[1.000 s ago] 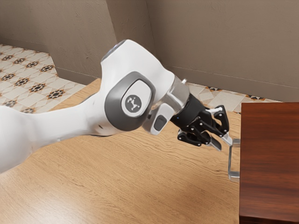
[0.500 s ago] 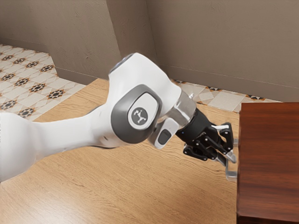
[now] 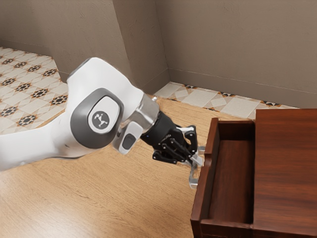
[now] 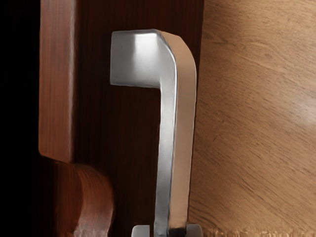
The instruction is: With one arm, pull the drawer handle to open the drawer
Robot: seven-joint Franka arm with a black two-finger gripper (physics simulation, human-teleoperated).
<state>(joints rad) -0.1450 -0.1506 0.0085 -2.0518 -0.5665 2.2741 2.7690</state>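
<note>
A home-like room, rendered in a simulator, is suggested. Patterned floor tiles [image 3: 29,89] are laid up to plain beige walls [image 3: 237,39], which are finished with a skirting board [image 3: 237,81]. A light wooden table [image 3: 99,198] is seen, together with a dark wooden cabinet [image 3: 285,163] fitted with a drawer [image 3: 233,168] and a metal handle [image 4: 173,148].

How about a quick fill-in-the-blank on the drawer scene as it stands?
1. The drawer is ____.
2. The gripper is ____ on the handle.
3. The arm reaches in from the exterior view's ____.
Missing words: open; shut; left.
</note>
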